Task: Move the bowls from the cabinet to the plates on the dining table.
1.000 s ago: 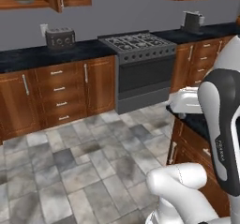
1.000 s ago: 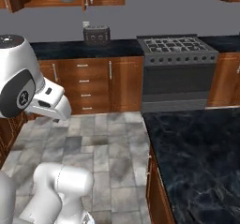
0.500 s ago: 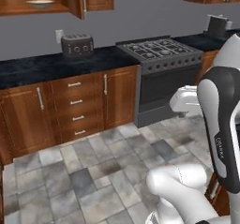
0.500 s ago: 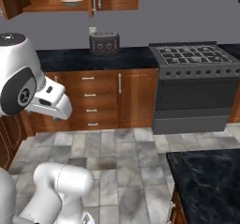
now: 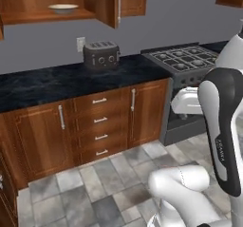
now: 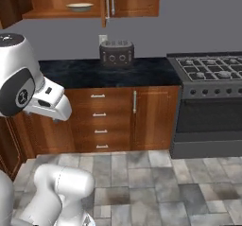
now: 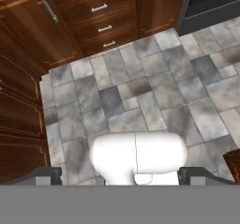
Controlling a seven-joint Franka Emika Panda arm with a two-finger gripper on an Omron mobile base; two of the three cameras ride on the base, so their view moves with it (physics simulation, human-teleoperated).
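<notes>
The gripper (image 7: 119, 174) is pointing down over the grey tiled floor (image 7: 140, 96), its fingers (image 7: 47, 175) standing spread as wide as they go and gripping nothing. The cream bowl (image 5: 63, 7) is sitting on the shelf inside the open wall cabinet (image 5: 42, 0) at the far left, above the dark counter (image 5: 57, 81). A toaster (image 5: 101, 54) is resting on that counter just right of the bowl's spot, and the stove (image 6: 212, 69) is standing farther right.
</notes>
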